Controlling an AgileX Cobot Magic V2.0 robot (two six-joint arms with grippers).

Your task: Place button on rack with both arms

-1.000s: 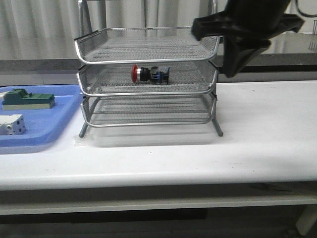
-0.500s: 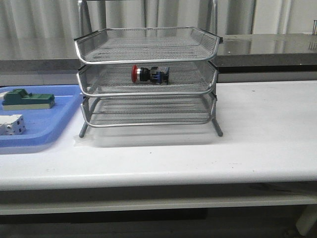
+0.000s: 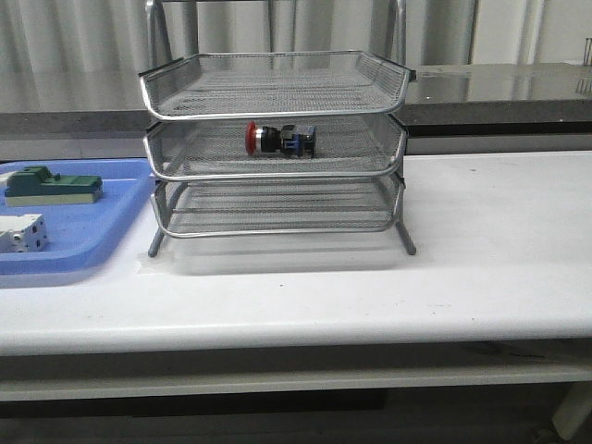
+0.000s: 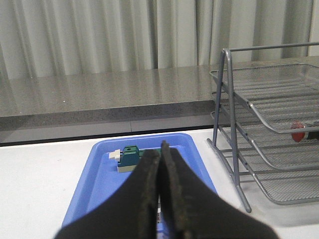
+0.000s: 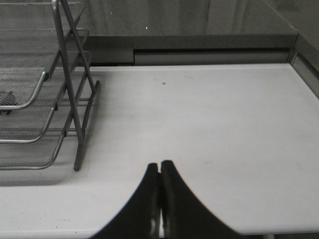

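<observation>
The button [image 3: 280, 139], with red head, black collar and blue rear block, lies on its side in the middle tier of the silver wire-mesh rack [image 3: 277, 148]. Its red head [image 4: 297, 130] also shows in the left wrist view, inside the rack [image 4: 269, 129]. Neither arm appears in the front view. My left gripper [image 4: 160, 152] is shut and empty, hanging over the blue tray, well apart from the rack. My right gripper [image 5: 159, 164] is shut and empty above bare white table, to the side of the rack [image 5: 45, 99].
A flat blue tray [image 3: 92, 231] lies left of the rack and holds a green block [image 3: 51, 185] and a white boxy part [image 3: 23, 231]. The same green block [image 4: 130, 157] shows past the left fingers. White tabletop [image 3: 499, 240] stretches right of the rack.
Earlier the right arm hung at the rack's upper right corner in the front view; it has since left that view. The button and rack have not moved.
</observation>
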